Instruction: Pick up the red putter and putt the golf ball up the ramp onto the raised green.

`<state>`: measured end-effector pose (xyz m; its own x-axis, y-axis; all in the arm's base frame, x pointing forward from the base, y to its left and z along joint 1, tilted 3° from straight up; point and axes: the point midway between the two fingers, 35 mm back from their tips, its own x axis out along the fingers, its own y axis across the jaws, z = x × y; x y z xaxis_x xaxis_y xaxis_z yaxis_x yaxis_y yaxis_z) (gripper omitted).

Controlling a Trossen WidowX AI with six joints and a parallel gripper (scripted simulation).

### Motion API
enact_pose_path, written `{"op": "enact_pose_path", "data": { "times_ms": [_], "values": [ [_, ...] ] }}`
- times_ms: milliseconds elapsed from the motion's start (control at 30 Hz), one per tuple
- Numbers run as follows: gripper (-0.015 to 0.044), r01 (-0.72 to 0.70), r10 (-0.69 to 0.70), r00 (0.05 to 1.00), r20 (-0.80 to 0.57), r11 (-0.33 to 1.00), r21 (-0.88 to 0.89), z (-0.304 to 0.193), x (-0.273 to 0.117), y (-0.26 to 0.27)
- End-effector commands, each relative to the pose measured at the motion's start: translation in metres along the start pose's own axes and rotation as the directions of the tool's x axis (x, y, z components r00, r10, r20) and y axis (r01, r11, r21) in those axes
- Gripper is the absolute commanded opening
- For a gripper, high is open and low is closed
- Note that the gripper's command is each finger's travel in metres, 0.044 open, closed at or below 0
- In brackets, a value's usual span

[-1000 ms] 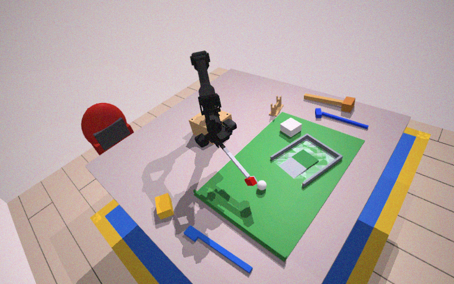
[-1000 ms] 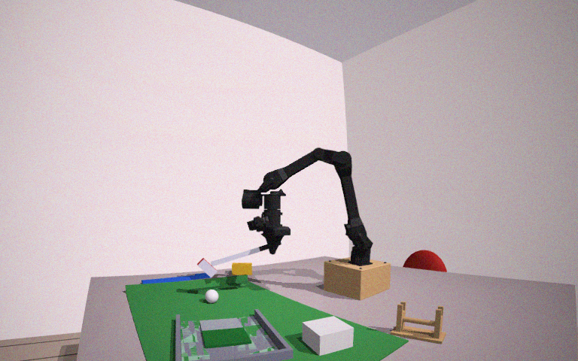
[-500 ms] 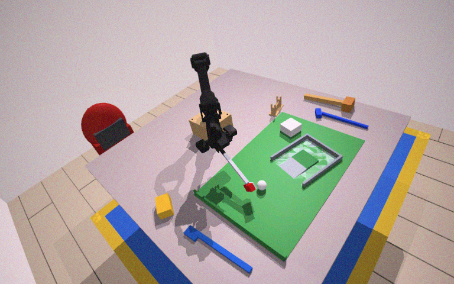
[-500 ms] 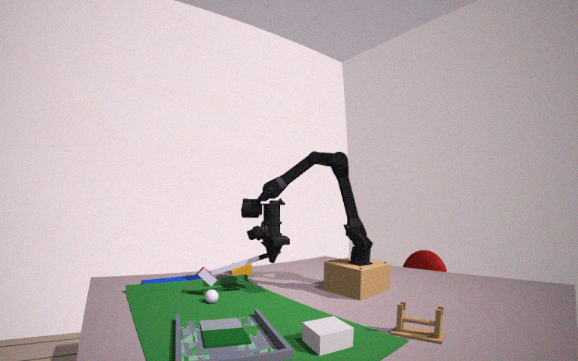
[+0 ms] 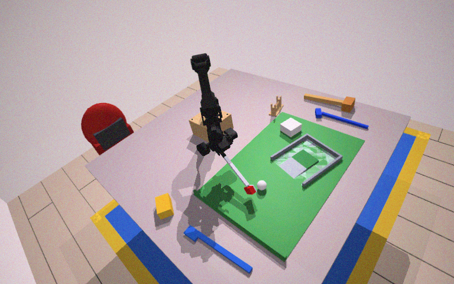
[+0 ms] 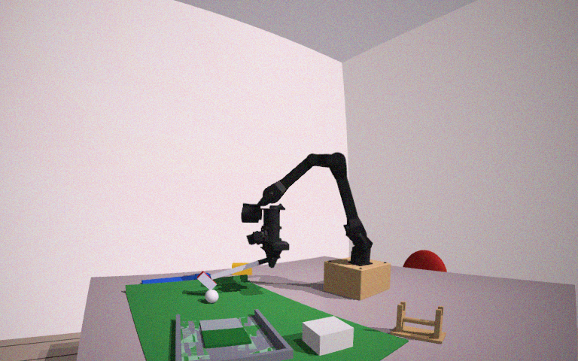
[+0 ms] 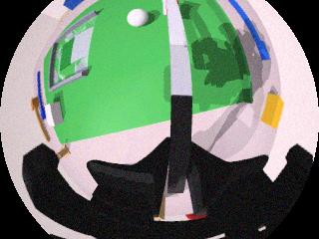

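My gripper (image 5: pixel 220 152) (image 6: pixel 272 262) (image 7: pixel 175 139) is shut on the dark grip of the red putter (image 5: pixel 249 189) (image 6: pixel 207 280) (image 7: pixel 180 65). Its pale shaft slants down from the fingers. The red head hangs low over the green mat (image 5: pixel 254 227) (image 6: pixel 149 306) (image 7: pixel 120 100), beside the white golf ball (image 5: pixel 261 185) (image 6: pixel 211 295) (image 7: pixel 137 18), on the side away from the ramp. Whether head and ball touch is unclear. The ball sits on the mat, facing the grey ramp (image 5: pixel 290 167) (image 6: pixel 221 323) (image 7: pixel 82 46). The raised green (image 5: pixel 305 158) (image 6: pixel 226 337) (image 7: pixel 66 52) is behind the ramp.
Grey walls (image 5: pixel 321 171) (image 6: pixel 272 332) edge the ramp area. A white block (image 5: pixel 291 127) (image 6: pixel 327 335) stands on the mat. A wooden rack (image 5: pixel 276 106) (image 6: pixel 418 329), blue clubs (image 5: pixel 220 251) (image 5: pixel 344 120), an orange mallet (image 5: pixel 348 104) and a yellow block (image 5: pixel 164 205) (image 7: pixel 272 111) lie around the mat.
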<state>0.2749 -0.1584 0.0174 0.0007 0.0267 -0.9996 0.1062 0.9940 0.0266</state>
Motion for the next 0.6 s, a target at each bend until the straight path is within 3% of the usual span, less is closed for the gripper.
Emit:
{"op": "enact_pose_path", "data": {
  "times_ms": [0,567],
  "values": [
    [0.0,0.0,0.0,1.0,-0.006,1.0,0.006,-0.001,0.01,0.0],
    [0.0,-0.002,0.002,1.0,-0.004,1.0,0.0,-0.001,0.017,0.0]
  ]
}}
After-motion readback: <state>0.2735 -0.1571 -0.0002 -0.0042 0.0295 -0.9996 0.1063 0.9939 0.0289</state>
